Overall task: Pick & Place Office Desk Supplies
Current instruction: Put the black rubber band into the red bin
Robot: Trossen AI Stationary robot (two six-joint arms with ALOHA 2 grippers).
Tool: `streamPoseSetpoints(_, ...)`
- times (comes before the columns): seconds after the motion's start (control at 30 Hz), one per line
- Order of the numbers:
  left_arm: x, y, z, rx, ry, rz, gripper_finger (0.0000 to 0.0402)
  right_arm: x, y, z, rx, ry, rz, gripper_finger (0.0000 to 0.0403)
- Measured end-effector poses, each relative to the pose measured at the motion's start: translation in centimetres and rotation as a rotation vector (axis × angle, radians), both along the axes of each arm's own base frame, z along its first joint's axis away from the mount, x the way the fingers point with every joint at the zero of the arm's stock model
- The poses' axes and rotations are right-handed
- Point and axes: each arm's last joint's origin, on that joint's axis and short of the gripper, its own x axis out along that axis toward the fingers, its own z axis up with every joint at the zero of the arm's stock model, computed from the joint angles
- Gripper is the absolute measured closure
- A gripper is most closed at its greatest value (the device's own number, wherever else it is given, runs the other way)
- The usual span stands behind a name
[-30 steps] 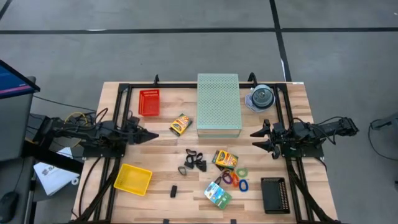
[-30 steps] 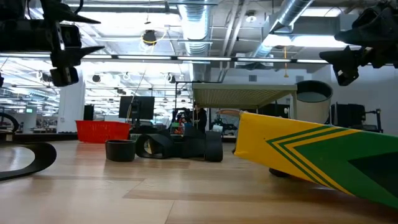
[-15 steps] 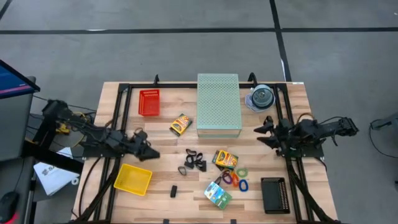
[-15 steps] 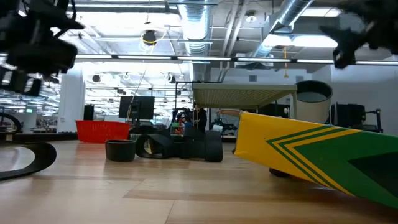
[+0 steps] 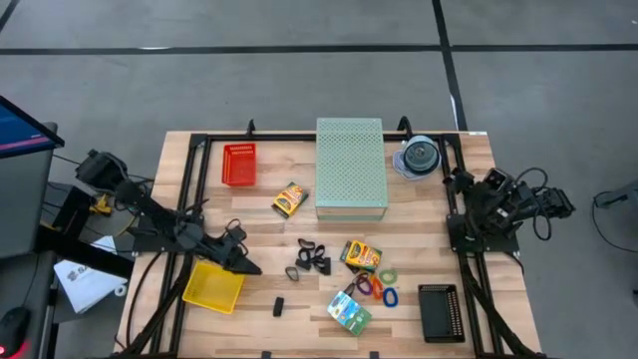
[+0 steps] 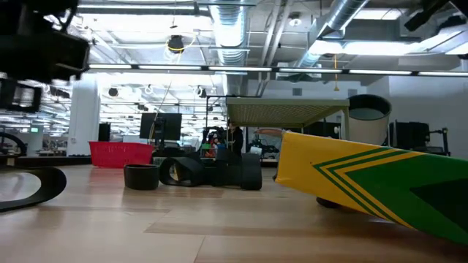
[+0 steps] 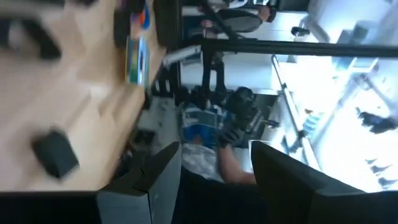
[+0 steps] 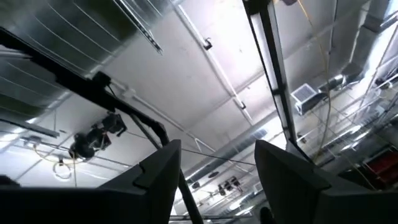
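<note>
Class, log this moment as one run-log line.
left pincer: open, by yellow tray | right pincer: open, raised at table edge | binder clips: untouched

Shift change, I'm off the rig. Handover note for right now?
Left gripper: open, empty, raised over the table by the yellow tray's corner, pointing toward the binder clips.
Right gripper: open, empty, folded back at the table's right edge, wrist camera facing the ceiling.
Supplies all loose on the table: clips mid-table, one stray black piece, two crayon boxes, elastic loops, green-blue packet.
Red basket, black tray and the yellow tray look empty.
Done: nothing placed. Left: everything.
</note>
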Motion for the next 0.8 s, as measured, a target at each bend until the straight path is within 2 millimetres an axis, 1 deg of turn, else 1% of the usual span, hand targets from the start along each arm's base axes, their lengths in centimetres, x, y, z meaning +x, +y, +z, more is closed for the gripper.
streamPoseSetpoints(0.13, 2.7, 1.4, 1.2, 0.234, -0.106, 0.172, 0.0211, 0.6, 0.0, -0.1, 0.026, 0.044, -0.024, 0.0201)
streamPoseSetpoints(0.23, 4.9, 3.1, 3.7, 0.44, -0.267, 0.319, 0.0211, 1.1, 0.1, 0.3, 0.022, 0.076, -0.016, 0.0201)
streamPoseSetpoints(0.33, 6.7, 5.3, 7.1, 0.622, -0.394, 0.487, 0.0211, 2.0, 0.4, 1.2, 0.036, 0.13, 0.019, 0.0201)
streamPoseSetpoints(0.4, 7.4, 7.1, 10.2, 0.665, -0.483, 0.588, 0.0211, 2.7, 0.5, 2.2, 0.079, 0.182, 0.049, 0.0201)
streamPoseSetpoints(0.47, 7.7, 8.7, 13.5, 0.7, -0.572, 0.629, 0.0211, 3.7, 0.6, 3.3, 0.137, 0.282, 0.078, 0.0201)
streamPoseSetpoints(0.53, 7.8, 9.8, 16.8, 0.789, -0.626, 0.573, 0.0211, 4.8, 0.9, 4.3, 0.154, 0.437, 0.096, 0.0201)
streamPoseSetpoints(0.6, 7.9, 10.3, 19.8, 0.889, -0.593, 0.449, 0.0211, 5.7, 1.1, 5.3, 0.155, 0.613, 0.097, 0.0201)
streamPoseSetpoints(0.7, 7.6, 10.6, 22.7, 1.025, -0.364, 0.263, 0.0211, 6.6, 1.3, 6.9, 0.16, 0.84, 0.089, 0.0201)
streamPoseSetpoints(0.73, 7.5, 10.6, 23.4, 1.068, -0.287, 0.213, 0.0211, 6.7, 1.4, 7.4, 0.158, 0.905, 0.091, 0.0201)
streamPoseSetpoints(0.8, 7.1, 10.5, 24.2, 1.108, -0.136, 0.106, 0.0211, 6.7, 1.6, 8.4, 0.157, 1.027, 0.116, 0.0201)
